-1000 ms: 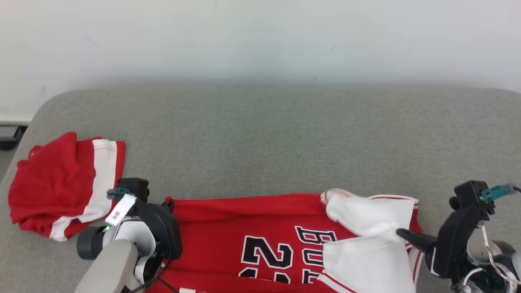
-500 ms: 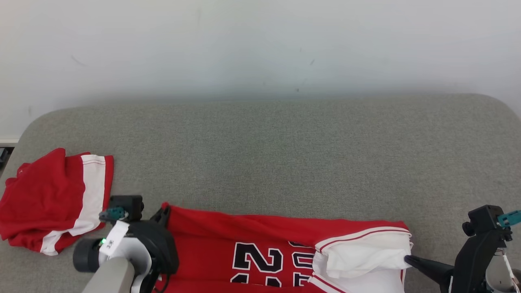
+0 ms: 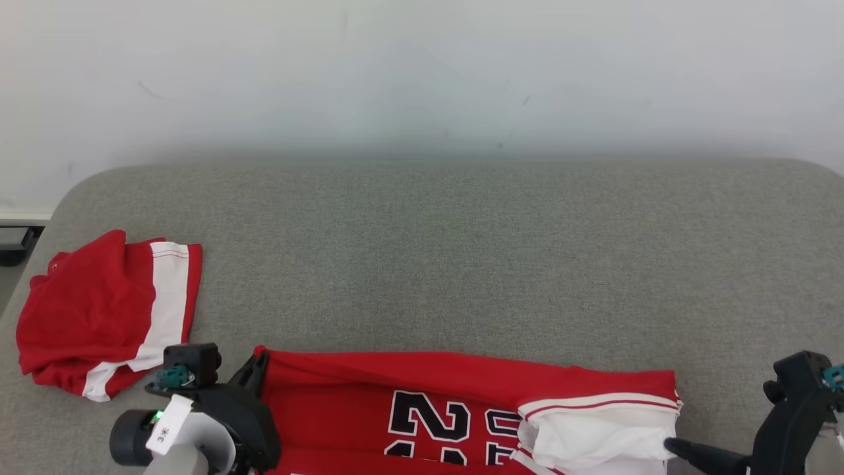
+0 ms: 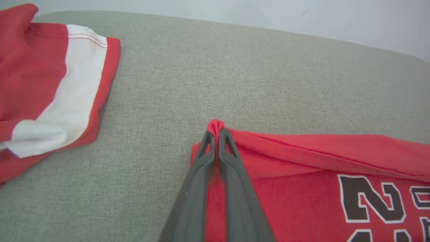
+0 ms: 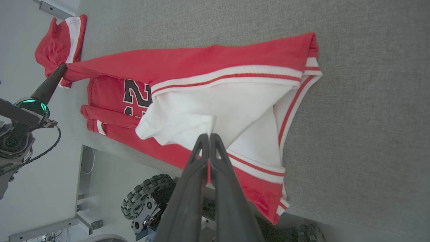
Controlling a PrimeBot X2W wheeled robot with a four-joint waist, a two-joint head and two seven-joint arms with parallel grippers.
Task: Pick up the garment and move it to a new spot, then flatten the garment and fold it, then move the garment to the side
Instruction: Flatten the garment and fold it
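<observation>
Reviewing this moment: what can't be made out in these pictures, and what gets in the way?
- Jersey print: in the head view, folded-over cloth covers part of the digits and letters.
- Layers pinched by the left tool: in the left wrist view, its own fingers hide them.
- Small white label on the jersey: in the right wrist view, too small to read.
- Second red-and-white garment: in the head view, crumpled, so its type is unclear.

A grey, fabric-covered table [image 3: 461, 264] with rounded far corners carries two things, set apart from each other — a red jersey [image 3: 343, 422] with dark numbers and a white panel, spread along the near edge, and a crumpled red-and-white garment [image 3: 86, 310] at its left end.
</observation>
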